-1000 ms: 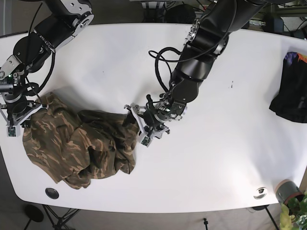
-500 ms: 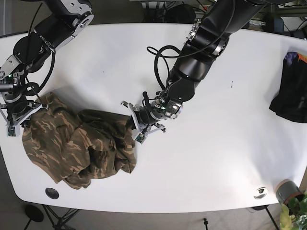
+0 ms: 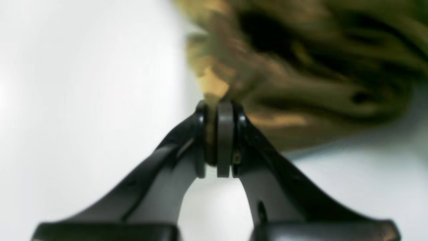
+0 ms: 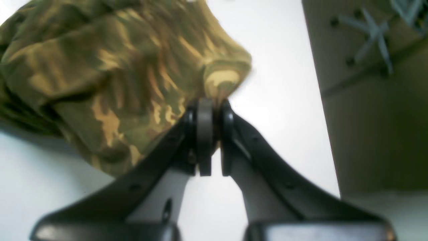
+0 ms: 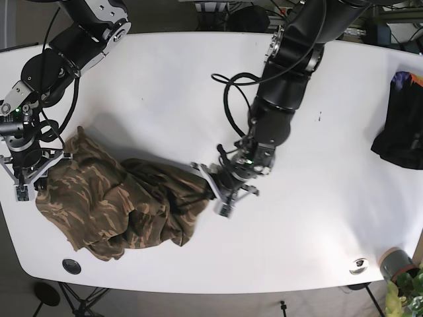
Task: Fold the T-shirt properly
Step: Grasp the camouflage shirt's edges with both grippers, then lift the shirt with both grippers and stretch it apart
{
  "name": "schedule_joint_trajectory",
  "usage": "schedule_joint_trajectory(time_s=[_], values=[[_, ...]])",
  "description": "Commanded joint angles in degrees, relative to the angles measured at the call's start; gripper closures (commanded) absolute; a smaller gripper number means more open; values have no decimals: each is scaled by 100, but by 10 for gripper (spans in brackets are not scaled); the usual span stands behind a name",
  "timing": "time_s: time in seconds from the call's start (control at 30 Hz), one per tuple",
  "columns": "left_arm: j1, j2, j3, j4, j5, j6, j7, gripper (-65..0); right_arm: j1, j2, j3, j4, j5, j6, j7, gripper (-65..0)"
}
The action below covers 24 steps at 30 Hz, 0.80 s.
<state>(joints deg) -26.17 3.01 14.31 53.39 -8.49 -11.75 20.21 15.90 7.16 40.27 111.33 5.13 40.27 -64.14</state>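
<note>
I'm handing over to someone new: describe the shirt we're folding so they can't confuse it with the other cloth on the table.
On the white table, look to the base view's lower-left quarter. The T-shirt lies there crumpled, pinched at one edge by the right gripper and at the other by the left gripper. Its brown-and-green camouflage print sets it apart from the black cloth with an orange and blue patch at the far right edge.

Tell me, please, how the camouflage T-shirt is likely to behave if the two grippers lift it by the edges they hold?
The T-shirt lies bunched in soft folds, so it would probably sag and drape. Thin cloth pinched in the left gripper and right gripper suggests it is light, though it might slip.
</note>
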Motion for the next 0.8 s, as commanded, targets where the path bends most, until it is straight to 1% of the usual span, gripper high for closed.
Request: schedule_joint_trajectory(time_s=[0.0,0.17,0.27,0.4,0.5,0.63,0.77], values=[[-174,-120,-274,442,-17,19,6,-24,278,168,-58,89,11,-27,159,-22],[-174,-428,-837,952,-17,19,322,-24,638,176,-286,10,11,-27,159,-22],[-183,-560,-1092,1206,-17,-131,454,-24,876,176,-524,-95,11,-27,159,-22],[-218,-727,-1373,1672,-17,-227,814,-24,1166,176,-726,-219,11,-27,159,-22],[-288,-832,-1470,1936,-17,-227,982,-24,1412,176,-919,-438,11,-27,159,-22],[-323,-1035,-1532,2288,-17,-227,1131,-24,1711,176,-1016,-641,11,-27,168,-22],[-350,-1070,-1901,2508,10,-175,1149,-25,2071,185,-1025,-939,11,-27,177,-22]])
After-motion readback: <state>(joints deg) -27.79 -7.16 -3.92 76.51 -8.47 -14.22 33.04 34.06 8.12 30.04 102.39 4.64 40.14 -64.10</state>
